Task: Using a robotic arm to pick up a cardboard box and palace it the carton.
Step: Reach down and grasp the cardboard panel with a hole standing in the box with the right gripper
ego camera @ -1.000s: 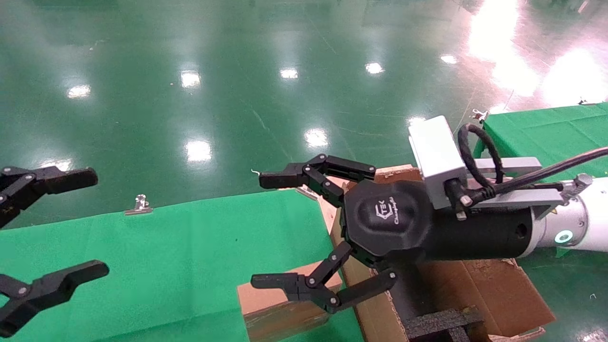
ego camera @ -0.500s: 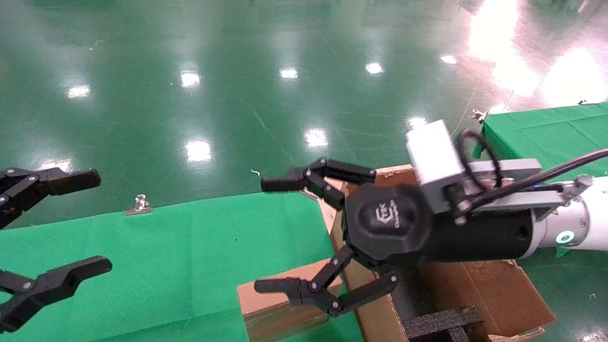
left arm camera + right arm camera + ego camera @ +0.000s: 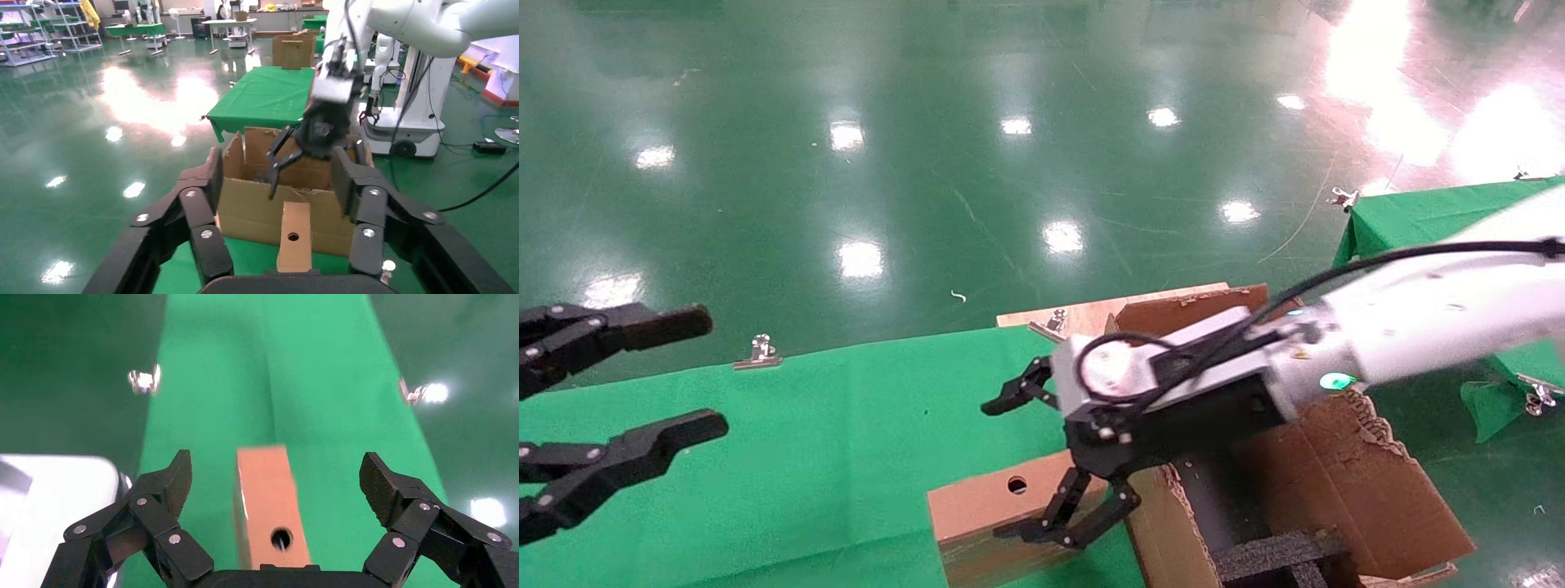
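The white jointed robotic arm (image 3: 1426,314) with a glowing green ring reaches in from the right, and its black multi-link right gripper (image 3: 1030,461) hangs over the small closed brown cardboard box (image 3: 997,510) with a round hole in its top face. The fingers are spread wide apart, one on each side of the box, and grip nothing; in the right wrist view the box (image 3: 266,508) sits centred between the two fingertips (image 3: 174,474) with green cloth showing on both sides. Whether the lower finger touches the box cannot be told from the head view.

The box lies at the near right edge of the green cloth-covered table (image 3: 789,441), just beside the large brown corrugated carton (image 3: 1344,482) with ragged torn edges. The carton stands open at the table's right edge, its upright flaps raised and black foam inserts (image 3: 1275,555) visible inside. In the left wrist view the carton (image 3: 257,211) rises directly behind the box (image 3: 295,236).

The black left gripper (image 3: 625,400) hovers over the left end of the table, well apart from the box, fingers open and empty. The wide stretch of cloth between the two grippers is bare.

Silver binder clips (image 3: 760,353) pin the cloth at the table's far edge. Beyond it spreads a glossy green floor (image 3: 911,163) with bright light reflections, and a second green-covered table (image 3: 1434,216) stands at the right.
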